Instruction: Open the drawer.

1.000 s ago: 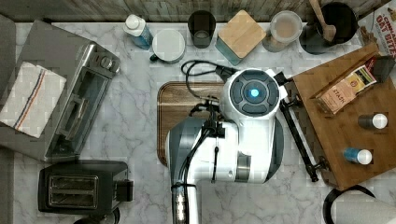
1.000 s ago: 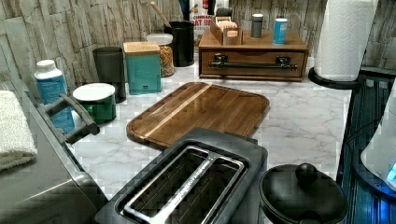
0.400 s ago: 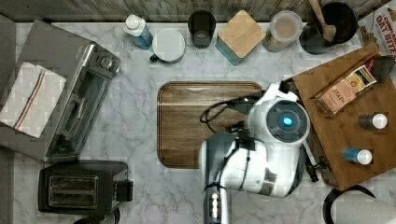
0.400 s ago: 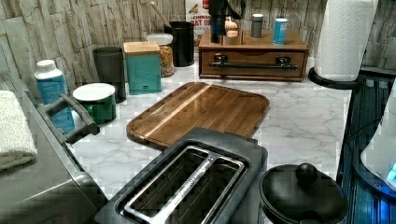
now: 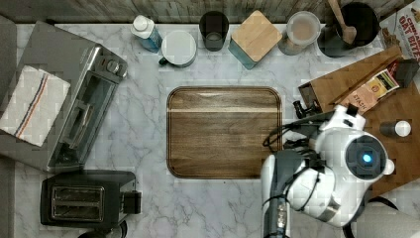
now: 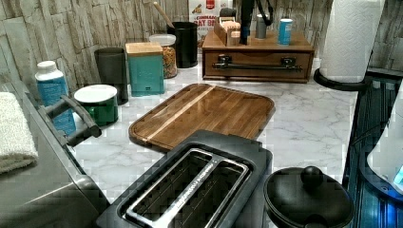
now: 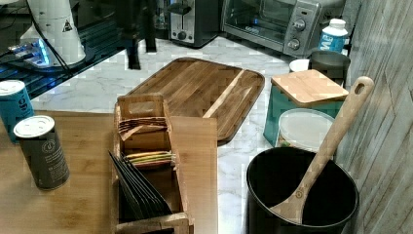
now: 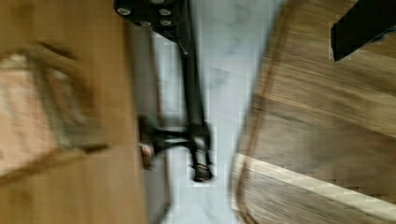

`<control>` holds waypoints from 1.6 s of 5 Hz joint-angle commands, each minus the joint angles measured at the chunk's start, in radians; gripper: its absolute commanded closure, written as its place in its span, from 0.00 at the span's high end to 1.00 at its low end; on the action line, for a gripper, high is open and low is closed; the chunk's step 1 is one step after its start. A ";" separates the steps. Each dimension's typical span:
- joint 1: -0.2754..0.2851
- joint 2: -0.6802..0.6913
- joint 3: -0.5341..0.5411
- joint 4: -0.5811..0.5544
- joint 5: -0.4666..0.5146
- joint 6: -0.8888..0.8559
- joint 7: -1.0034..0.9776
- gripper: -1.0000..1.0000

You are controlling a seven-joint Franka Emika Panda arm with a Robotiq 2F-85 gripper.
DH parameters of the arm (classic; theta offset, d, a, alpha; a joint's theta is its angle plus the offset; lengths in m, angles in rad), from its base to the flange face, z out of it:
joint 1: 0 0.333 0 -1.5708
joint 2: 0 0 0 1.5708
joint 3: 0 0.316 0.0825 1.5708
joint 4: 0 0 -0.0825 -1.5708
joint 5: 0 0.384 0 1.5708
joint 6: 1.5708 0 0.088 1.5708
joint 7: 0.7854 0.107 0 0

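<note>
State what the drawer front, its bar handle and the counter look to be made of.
The drawer front looks like medium-brown wood with a smooth finish; faint grain shows. Its bar handle looks like black-coated metal, going by the slim rod on dark brackets, though that is not certain. The counter looks like polished white marble or a marble-look laminate: grey veins on a pale surface.

1. White marble counter.
2. Centre: dark wood tray.
3. Top view's left: toaster oven, black toaster.
4. Back row: blue bottle, canisters, teal tin.
5. Top view's right: wooden cabinet.
</note>
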 commanded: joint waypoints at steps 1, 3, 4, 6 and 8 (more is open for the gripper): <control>-0.030 -0.050 0.003 -0.125 0.011 0.117 -0.101 1.00; -0.054 0.044 -0.008 -0.108 0.014 0.193 -0.193 1.00; 0.010 0.094 -0.091 -0.111 0.055 0.249 -0.250 1.00; -0.042 0.153 -0.049 -0.146 0.110 0.343 -0.276 1.00; -0.065 0.203 -0.002 -0.126 0.175 0.370 -0.325 1.00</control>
